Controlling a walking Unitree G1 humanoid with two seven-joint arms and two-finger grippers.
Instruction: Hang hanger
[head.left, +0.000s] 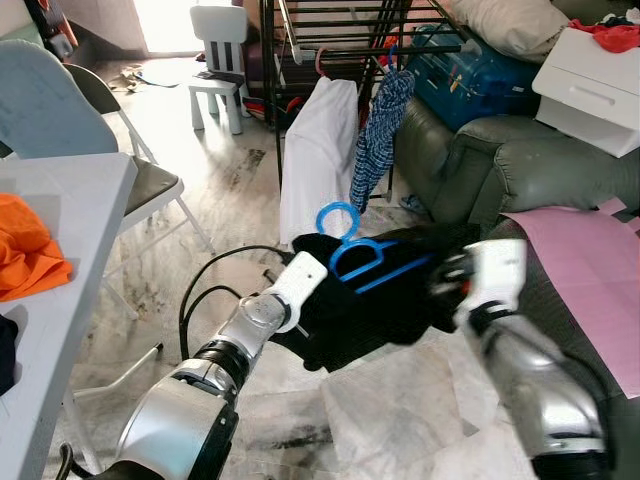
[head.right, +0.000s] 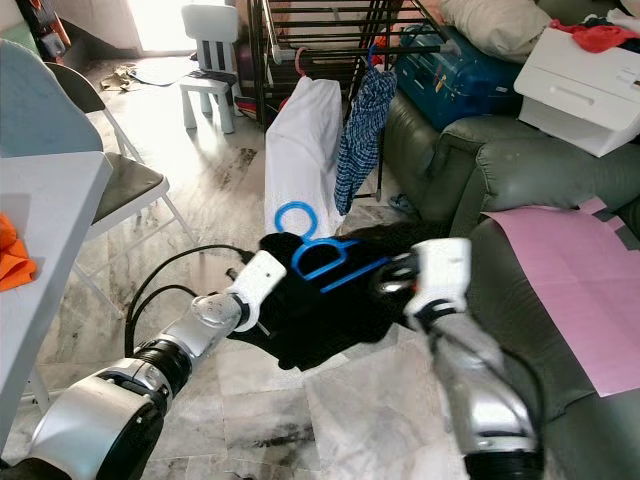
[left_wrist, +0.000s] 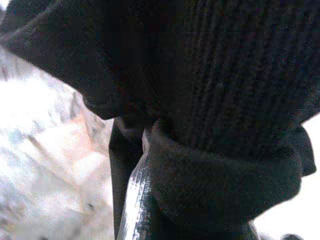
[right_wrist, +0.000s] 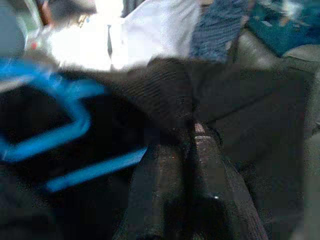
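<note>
One blue hanger lies on one black garment. Two garments hang on the rack behind it: one white, one blue checked. Three chairs stand left of the rack.

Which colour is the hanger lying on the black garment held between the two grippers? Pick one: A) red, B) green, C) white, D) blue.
D: the hanger resting on the black garment is bright blue, hook loop and bars alike, in both eye views.
</note>
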